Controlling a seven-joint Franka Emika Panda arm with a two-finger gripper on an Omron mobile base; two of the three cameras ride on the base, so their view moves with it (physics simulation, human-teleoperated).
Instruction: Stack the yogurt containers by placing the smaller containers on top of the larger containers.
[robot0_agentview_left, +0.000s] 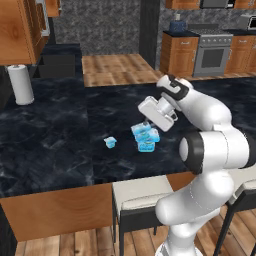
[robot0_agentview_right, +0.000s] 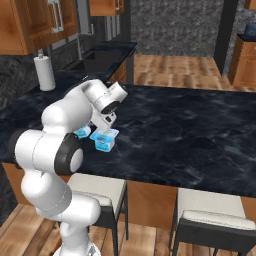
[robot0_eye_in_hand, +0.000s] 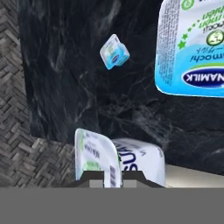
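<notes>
In the hand view the medium light-blue tub (robot0_eye_in_hand: 120, 159) sits tilted right at the fingertips, and my gripper (robot0_agentview_left: 145, 125) is shut on it, holding it just above the counter. The widest tub (robot0_agentview_left: 148, 145) stands on the dark counter right beside and slightly below the held tub (robot0_agentview_left: 141, 131); in the hand view the widest tub (robot0_eye_in_hand: 192, 48) fills the upper right. The tiny tub (robot0_agentview_left: 110, 142) stands alone to the left, and the hand view shows the tiny tub (robot0_eye_in_hand: 114, 51) near the top. From the right base camera the widest tub (robot0_agentview_right: 105, 140) lies under my gripper (robot0_agentview_right: 103, 126).
A white paper towel roll (robot0_agentview_left: 20, 84) stands at the far left of the black marble counter (robot0_agentview_left: 55, 135). Two stools (robot0_agentview_left: 137, 192) are tucked under the counter's near edge. A stove (robot0_agentview_left: 212, 55) and wooden cabinets lie beyond the far side.
</notes>
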